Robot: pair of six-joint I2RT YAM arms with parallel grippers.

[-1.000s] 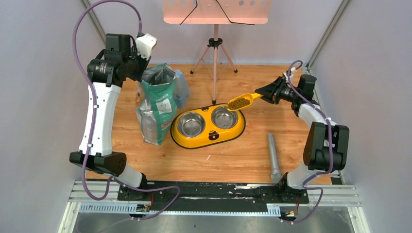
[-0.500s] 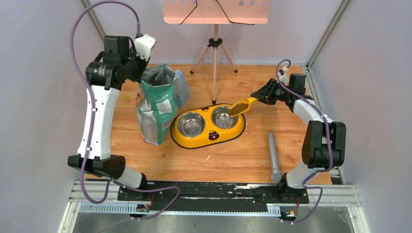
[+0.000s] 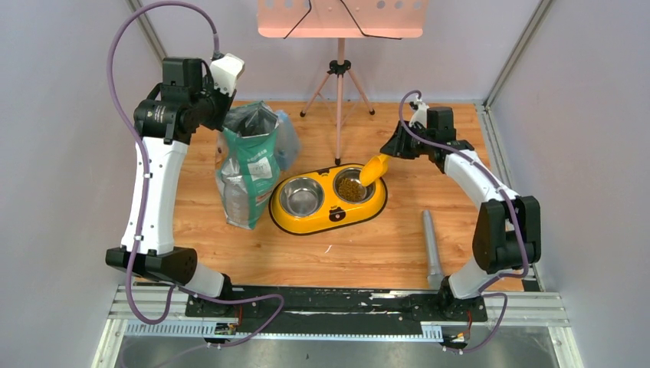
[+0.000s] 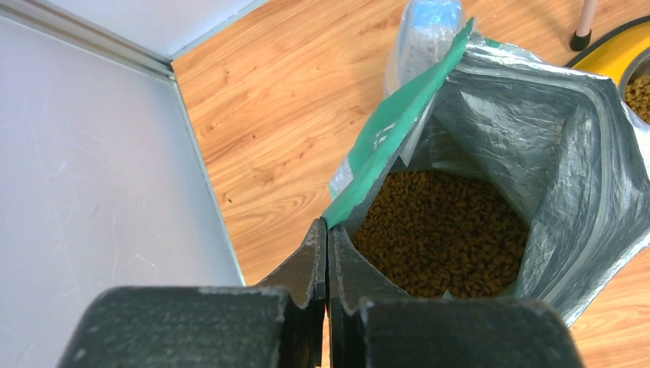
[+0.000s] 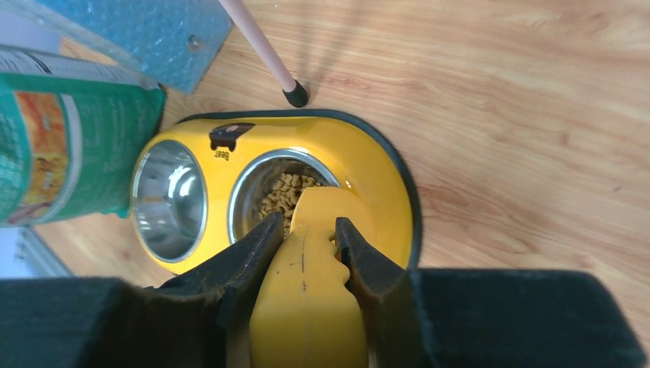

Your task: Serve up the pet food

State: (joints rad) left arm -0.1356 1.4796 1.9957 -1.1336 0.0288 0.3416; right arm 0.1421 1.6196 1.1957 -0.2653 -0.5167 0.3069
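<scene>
Since a second ago the right arm has swung in from 3 o'clock toward the centre and rolled its wrist. The scoop (image 3: 373, 167) rode level and full then. Now it tips nose-down over the right-hand bowl (image 3: 352, 186), and some pet food (image 5: 285, 193) has landed there.

My right gripper (image 5: 306, 230) is clamped on the scoop's handle. The left gripper (image 4: 328, 230) has its fingers pressed together, apparently on the green lip of the bag (image 3: 249, 169), holding the mouth wide. The bag is well stocked with kibble. The left-hand bowl (image 3: 300, 197) has none.

To pour well, I'd keep the scoop's lip inside the steel rim and finish the roll slowly, so the last pellets slide out rather than bounce onto the yellow feeder (image 3: 329, 218). I'd level the scoop before pulling back toward 3 o'clock. I cannot see from the wrist view whether the scoop is fully drained.

The wooden tabletop (image 3: 368, 249) looks smooth, so stray kibble would likely roll. The bag sits at 9 o'clock of the feeder, a tripod (image 3: 339, 92) stands at 12 o'clock, and a grey tube (image 3: 431, 245) lies at 4 o'clock. Plain pale walls close in on three sides.
</scene>
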